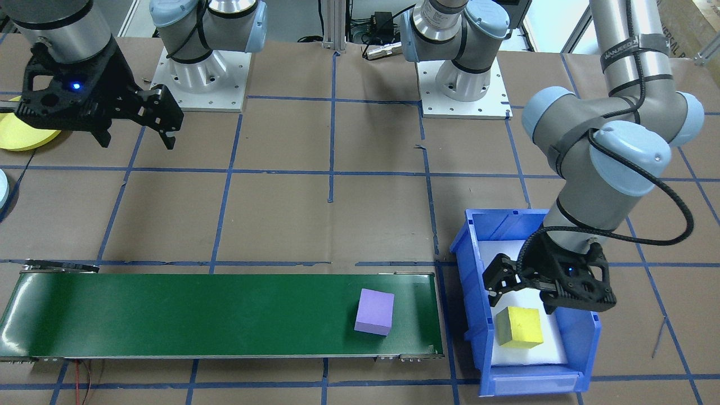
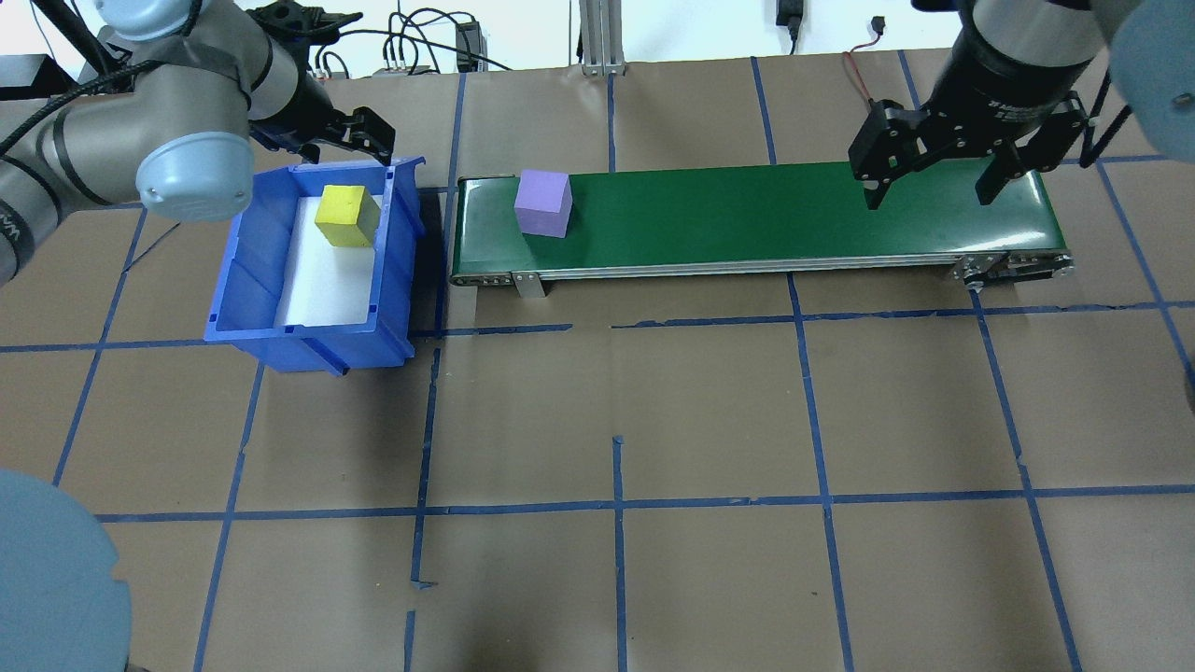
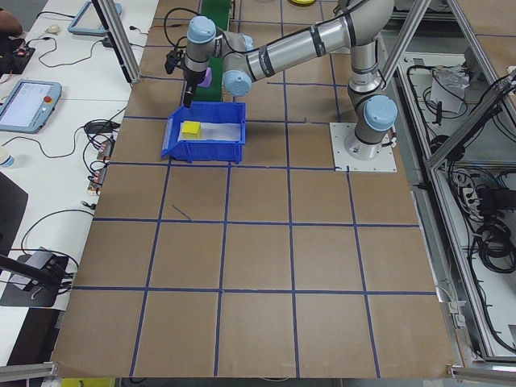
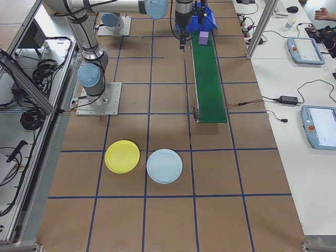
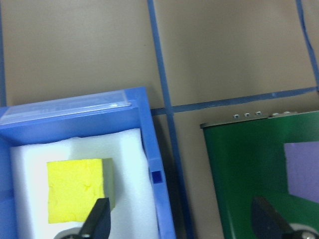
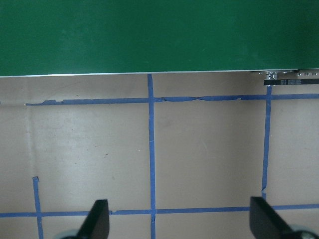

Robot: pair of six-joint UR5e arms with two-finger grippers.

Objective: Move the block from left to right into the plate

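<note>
Purple block [image 2: 543, 203] sits on the green conveyor [image 2: 747, 219], just beside the left gripper [image 1: 540, 284], whose spread, empty jaws hover over the blue bin [image 2: 313, 331] and yellow block [image 2: 345, 216]. Right gripper [image 2: 943, 163], jaws wide, is moving, well apart, likely to receive it.

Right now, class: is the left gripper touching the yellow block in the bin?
Apart. In the left wrist view, the open left gripper has one fingertip overlapping the yellow block; the front-facing view shows it above.
</note>
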